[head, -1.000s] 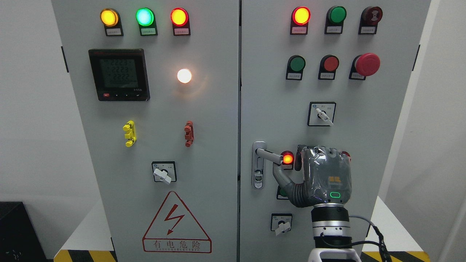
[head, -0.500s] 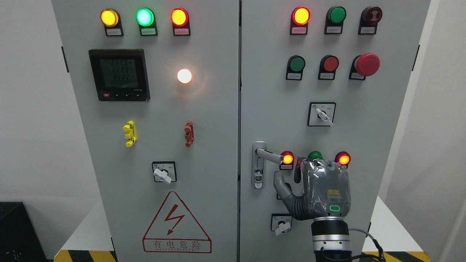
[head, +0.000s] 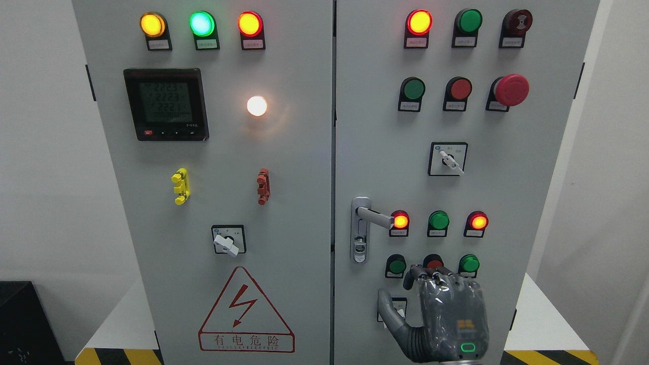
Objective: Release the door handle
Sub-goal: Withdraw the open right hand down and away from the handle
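The silver lever door handle point(head: 374, 217) sticks out to the right from its lock plate point(head: 360, 230) on the right cabinet door point(head: 507, 167). Nothing touches it. My right hand point(head: 411, 290), grey and seen from its back, hangs well below and to the right of the handle, at the bottom edge of the picture. Its thumb point(head: 385, 305) is spread to the left and its fingers point(head: 431, 275) are loosely bent, holding nothing. It covers part of the lowest rotary switch. The left arm does not show.
The grey double-door cabinet carries lit pilot lamps, push buttons point(head: 438, 221), a red emergency stop point(head: 512, 89), rotary switches point(head: 448, 158) and a meter point(head: 166, 104). A high-voltage warning triangle point(head: 246, 312) marks the left door. White ledges flank the cabinet base.
My right hand has dropped away from the handle, going down to the bottom edge. The buttons it covered beside the handle show again. The handle has stayed in place.
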Robot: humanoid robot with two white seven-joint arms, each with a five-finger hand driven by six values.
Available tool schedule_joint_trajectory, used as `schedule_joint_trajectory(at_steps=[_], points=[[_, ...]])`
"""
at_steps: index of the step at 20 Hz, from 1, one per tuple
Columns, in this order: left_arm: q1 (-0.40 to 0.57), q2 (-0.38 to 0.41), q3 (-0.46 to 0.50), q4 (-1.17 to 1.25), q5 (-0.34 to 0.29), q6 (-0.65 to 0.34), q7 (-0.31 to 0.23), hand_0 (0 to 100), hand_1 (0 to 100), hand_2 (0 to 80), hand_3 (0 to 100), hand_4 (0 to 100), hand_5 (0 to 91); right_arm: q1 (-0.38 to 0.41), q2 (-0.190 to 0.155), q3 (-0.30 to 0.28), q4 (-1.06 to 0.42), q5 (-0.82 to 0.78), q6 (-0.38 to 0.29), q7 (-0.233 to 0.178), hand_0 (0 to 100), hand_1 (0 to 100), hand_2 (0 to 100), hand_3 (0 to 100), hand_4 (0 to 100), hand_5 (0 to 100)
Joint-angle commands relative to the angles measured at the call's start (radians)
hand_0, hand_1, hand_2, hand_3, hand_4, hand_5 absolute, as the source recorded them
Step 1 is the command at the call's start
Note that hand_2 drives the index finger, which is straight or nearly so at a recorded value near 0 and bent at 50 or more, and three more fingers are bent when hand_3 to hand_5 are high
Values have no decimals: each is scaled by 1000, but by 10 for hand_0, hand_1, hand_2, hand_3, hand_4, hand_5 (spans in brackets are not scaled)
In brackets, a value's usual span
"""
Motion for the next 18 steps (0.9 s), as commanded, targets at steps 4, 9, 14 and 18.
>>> schedule_joint_trajectory(at_steps=[4,9,14,18], points=[[0,0,-20,-17,0,0,0,0,0,23,84,11,0,133,-4,-111,-112,-64,-131,-24,382,283,140,149,140,74],[0,0,-20,-15,0,0,0,0,0,24,84,11,0,135,-4,-176,-117,-76,-172,-51,380,280,0,0,0,0],[0,0,-20,-17,0,0,-1,0,0,24,84,11,0,113,-4,-197,-118,-149,-172,-50,380,275,0,0,0,0],[0,0,-20,-17,0,0,0,0,0,25,84,11,0,107,-3,-213,-131,-153,-171,-50,380,273,0,0,0,0]])
